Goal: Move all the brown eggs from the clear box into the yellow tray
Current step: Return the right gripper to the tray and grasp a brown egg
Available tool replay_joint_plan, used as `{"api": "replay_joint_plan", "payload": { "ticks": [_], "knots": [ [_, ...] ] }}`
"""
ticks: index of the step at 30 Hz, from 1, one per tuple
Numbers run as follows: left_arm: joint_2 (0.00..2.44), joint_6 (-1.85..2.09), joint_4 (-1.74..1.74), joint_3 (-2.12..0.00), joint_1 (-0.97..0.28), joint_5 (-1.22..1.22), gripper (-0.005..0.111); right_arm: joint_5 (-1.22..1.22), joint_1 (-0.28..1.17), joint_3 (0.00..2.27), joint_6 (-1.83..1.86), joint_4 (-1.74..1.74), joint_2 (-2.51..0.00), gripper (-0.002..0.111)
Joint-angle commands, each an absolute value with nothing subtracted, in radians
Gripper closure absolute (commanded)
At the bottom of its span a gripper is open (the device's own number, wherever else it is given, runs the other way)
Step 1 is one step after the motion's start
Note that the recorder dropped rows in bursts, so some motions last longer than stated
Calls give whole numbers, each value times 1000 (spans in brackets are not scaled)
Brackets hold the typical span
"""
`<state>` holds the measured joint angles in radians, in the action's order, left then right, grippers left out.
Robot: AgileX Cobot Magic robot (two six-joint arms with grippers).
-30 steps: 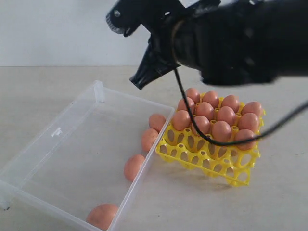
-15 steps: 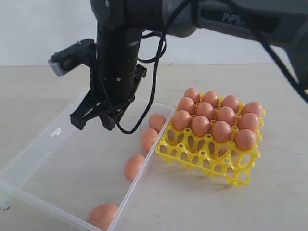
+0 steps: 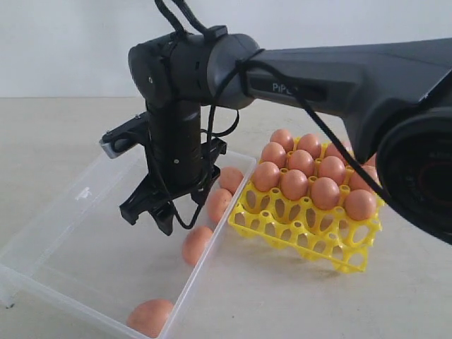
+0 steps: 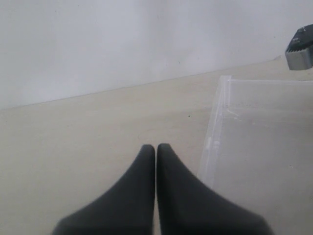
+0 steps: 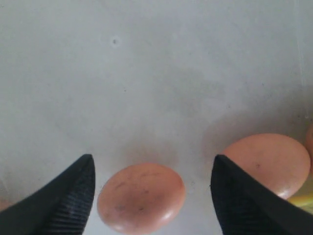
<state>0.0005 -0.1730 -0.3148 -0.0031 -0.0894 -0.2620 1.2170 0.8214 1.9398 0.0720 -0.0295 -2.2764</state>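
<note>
Four brown eggs (image 3: 217, 205) lie in the clear box (image 3: 85, 194) at left, and the yellow tray (image 3: 304, 236) sits at right
Left wrist view: the left gripper (image 4: 155, 152) has its fingers pressed together, gripping nothing, over bare table (image 4: 73, 132) beside the box wall. Centre of the exterior view: the right gripper (image 3: 148, 219) hangs over the box, jaws spread wide with nothing in them; its wrist view shows one egg between the fingers, touching neither. Right: the tray stands just beside the box's right wall, back rows filled with eggs, front cups unfilled
</note>
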Motion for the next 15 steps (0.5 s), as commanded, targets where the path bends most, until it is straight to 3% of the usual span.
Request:
{"api": "replay_joint_plan", "payload": {
  "ticks": [1, 15],
  "knots": [
    [0, -180, -311, 0, -91, -255, 105, 1221, 818, 1943, 25, -6, -2299, 44],
    [0, -180, -311, 0, -91, -255, 105, 1221, 836, 1943, -100, -24, -2288, 44]
  ]
}}
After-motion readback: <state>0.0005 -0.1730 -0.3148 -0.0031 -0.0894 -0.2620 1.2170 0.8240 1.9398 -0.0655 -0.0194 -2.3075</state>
